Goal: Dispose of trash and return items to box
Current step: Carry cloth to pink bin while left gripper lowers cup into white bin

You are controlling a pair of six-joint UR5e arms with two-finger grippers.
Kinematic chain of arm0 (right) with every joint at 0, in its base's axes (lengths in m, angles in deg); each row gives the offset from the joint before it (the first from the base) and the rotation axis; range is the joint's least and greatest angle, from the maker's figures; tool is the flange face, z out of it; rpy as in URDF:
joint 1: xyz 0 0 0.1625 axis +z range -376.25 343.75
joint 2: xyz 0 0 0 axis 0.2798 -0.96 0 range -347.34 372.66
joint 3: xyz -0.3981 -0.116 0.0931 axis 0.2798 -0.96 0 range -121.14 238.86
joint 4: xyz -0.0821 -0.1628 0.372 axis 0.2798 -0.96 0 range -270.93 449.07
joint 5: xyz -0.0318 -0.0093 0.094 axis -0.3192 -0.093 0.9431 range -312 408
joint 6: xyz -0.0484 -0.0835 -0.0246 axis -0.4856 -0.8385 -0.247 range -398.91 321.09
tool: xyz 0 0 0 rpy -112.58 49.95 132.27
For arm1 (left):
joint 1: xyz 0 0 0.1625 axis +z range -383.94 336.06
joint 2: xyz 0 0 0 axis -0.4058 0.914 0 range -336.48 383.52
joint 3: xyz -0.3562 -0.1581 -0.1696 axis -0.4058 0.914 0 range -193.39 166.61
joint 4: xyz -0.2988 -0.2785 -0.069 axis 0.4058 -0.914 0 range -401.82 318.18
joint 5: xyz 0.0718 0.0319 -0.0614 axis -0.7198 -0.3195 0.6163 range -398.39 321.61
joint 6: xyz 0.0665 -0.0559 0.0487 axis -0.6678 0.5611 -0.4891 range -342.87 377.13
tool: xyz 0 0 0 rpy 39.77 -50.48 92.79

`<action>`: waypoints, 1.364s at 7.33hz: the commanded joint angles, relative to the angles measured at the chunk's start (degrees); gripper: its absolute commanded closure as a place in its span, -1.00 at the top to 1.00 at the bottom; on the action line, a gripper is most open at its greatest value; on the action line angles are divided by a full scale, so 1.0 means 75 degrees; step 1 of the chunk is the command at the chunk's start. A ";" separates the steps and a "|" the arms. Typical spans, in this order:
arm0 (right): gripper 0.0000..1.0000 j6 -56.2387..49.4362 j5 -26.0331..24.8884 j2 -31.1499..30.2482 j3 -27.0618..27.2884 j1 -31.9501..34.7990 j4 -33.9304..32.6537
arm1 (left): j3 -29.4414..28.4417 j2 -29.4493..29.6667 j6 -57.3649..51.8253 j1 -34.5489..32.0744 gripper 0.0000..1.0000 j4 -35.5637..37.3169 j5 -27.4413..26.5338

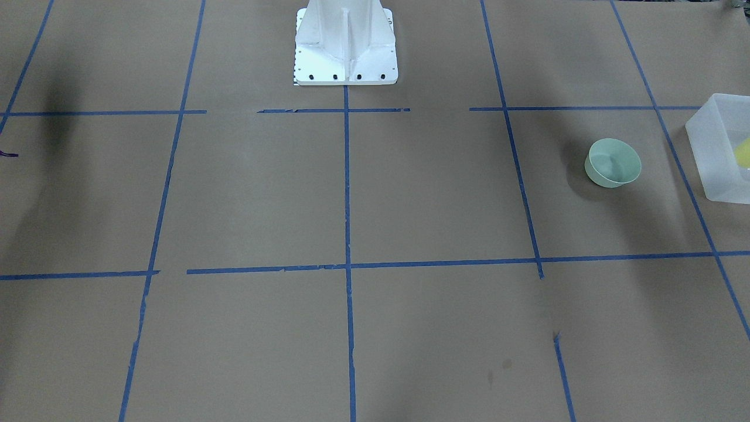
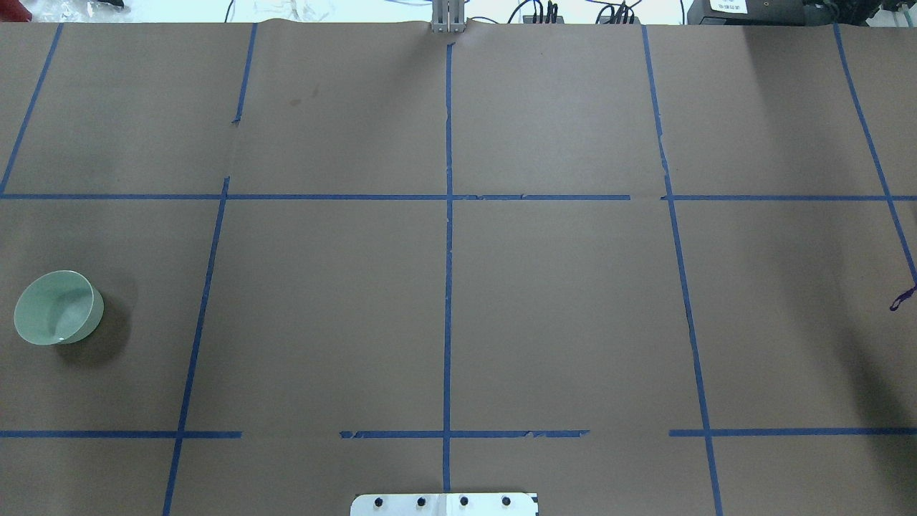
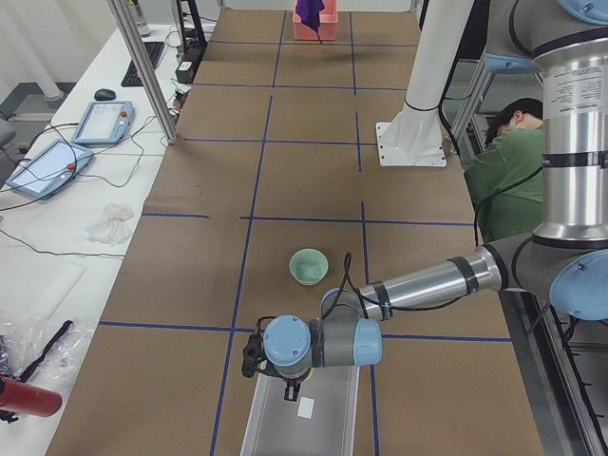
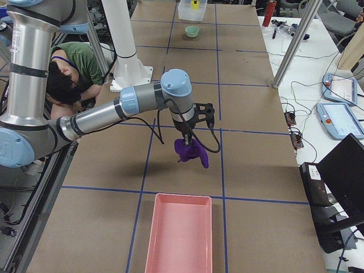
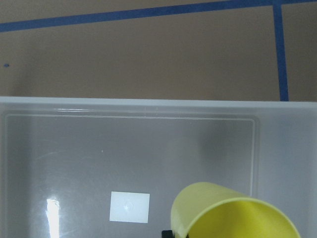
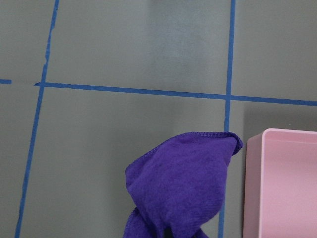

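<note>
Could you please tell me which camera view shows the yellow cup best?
The left wrist view: the yellow cup looms large against the box. Front-facing and exterior right show only a yellow speck; the others, nothing.

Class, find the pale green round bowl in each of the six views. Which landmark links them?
Front-facing: pale green round bowl, right of centre.
Overhead: bowl at left edge.
Exterior left: bowl at centre.
Exterior right: bowl near top.
Left wrist: not in view.
Right wrist: not in view.
Landmark: translucent frosted-white plastic bin, near it in front-facing and both side views.
</note>
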 commanded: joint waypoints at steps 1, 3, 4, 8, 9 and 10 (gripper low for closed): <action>-1.00 -0.0870 -0.0033 0.0002 -0.0333 0.0515 -0.0090 | -0.0103 0.0007 0.0299 0.0524 -1.00 -0.0434 0.0225; -1.00 -0.1130 -0.0033 0.0002 -0.0382 0.0739 -0.0090 | -0.0452 0.0019 0.0406 0.0654 0.36 -0.1181 0.0120; -1.00 -0.1155 -0.0033 0.0002 -0.0393 0.0775 -0.0090 | -0.0455 0.0007 0.0395 0.0666 0.82 -0.1347 -0.0206; -1.00 -0.1446 -0.0033 0.0014 -0.0685 0.0974 -0.0090 | 0.0957 0.0042 0.0336 0.0596 1.00 -0.0745 -0.0338; -1.00 -0.1552 -0.0045 0.0014 -0.0768 0.1021 -0.0090 | 0.1729 0.0054 0.0336 0.0352 1.00 0.0038 -0.0350; -1.00 -0.1565 -0.0068 0.0014 -0.0780 0.1045 -0.0090 | 0.2549 0.0066 0.0336 0.0141 1.00 0.0579 -0.0350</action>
